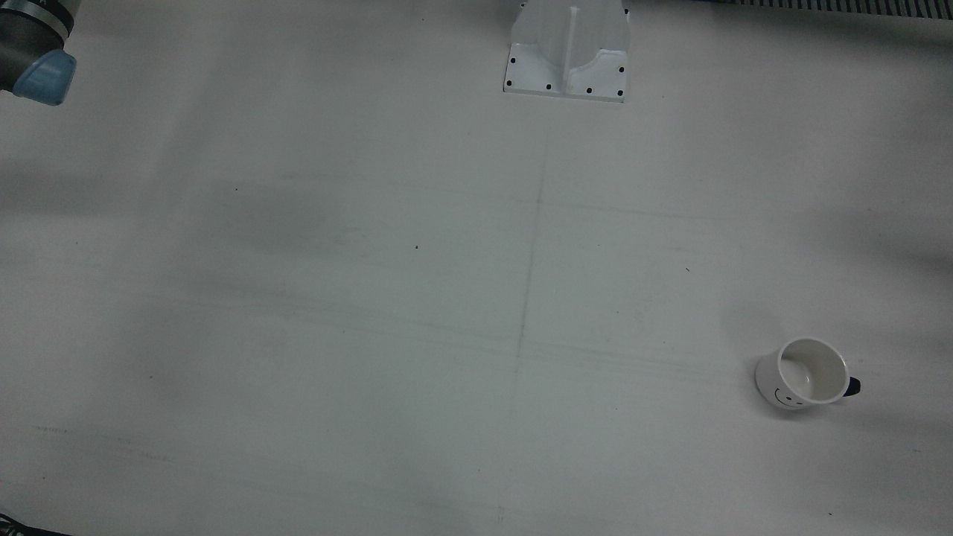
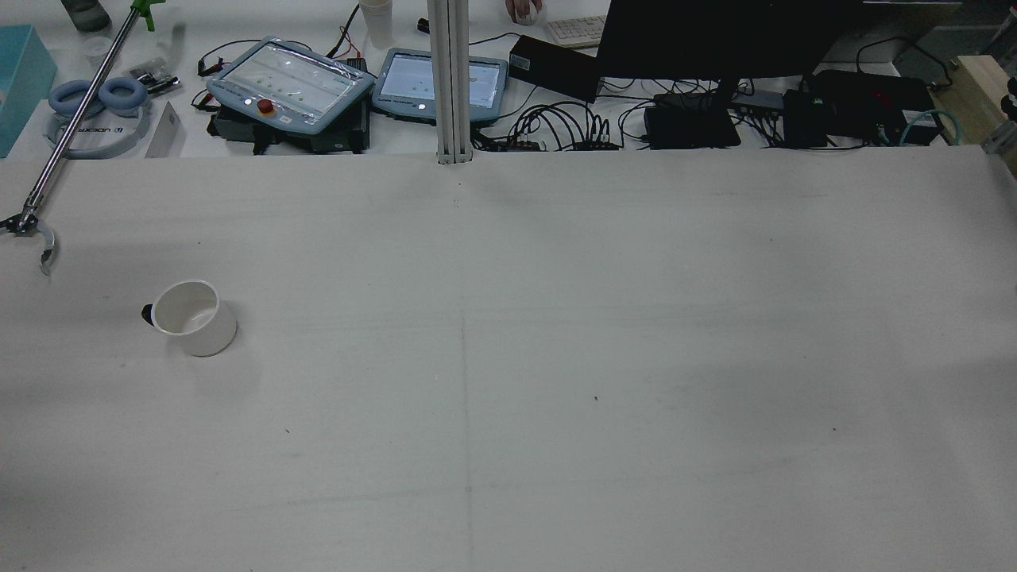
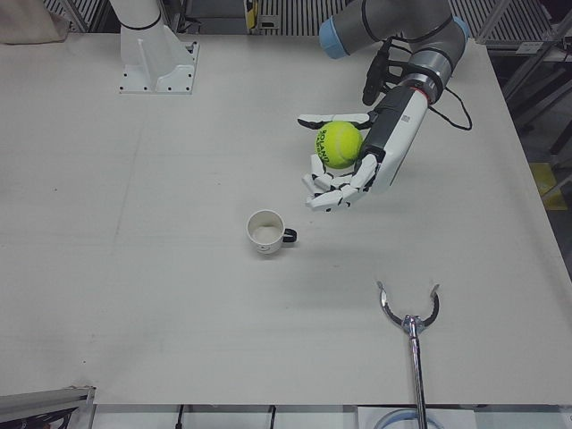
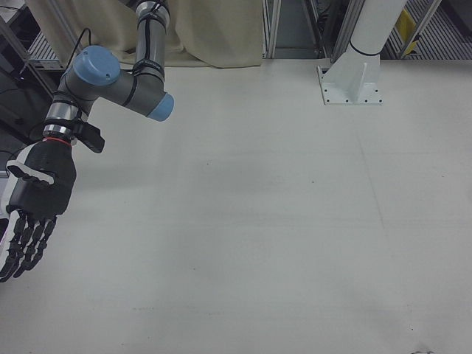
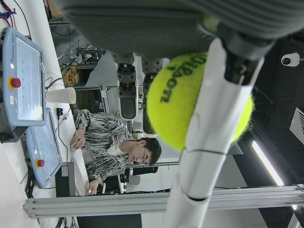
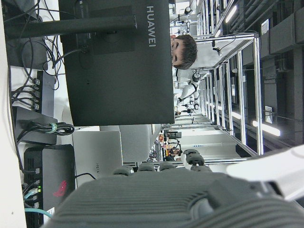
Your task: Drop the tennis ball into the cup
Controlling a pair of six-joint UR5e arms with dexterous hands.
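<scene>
White ceramic cup [image 3: 265, 231] with dark handle stands upright on pale tabletop [image 3: 161, 268], mouth up, inside bare. Metal grabber claw [image 3: 408, 313] lies nearer tabletop edge, well apart from cup. Beyond cup, left hand [image 3: 344, 165] hangs above tabletop, fingers [image 3: 326, 198] curled round yellow-green felt tennis ball [image 3: 339, 143]. Right hand [image 4: 33, 203] at far side, fingers straight, spread, holding nothing.

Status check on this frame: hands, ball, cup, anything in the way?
Left hand shut on tennis ball, raised, not over the cup. Right hand open, holding nothing. Cup upright, empty. Grabber tool on table, apart from the cup.
</scene>
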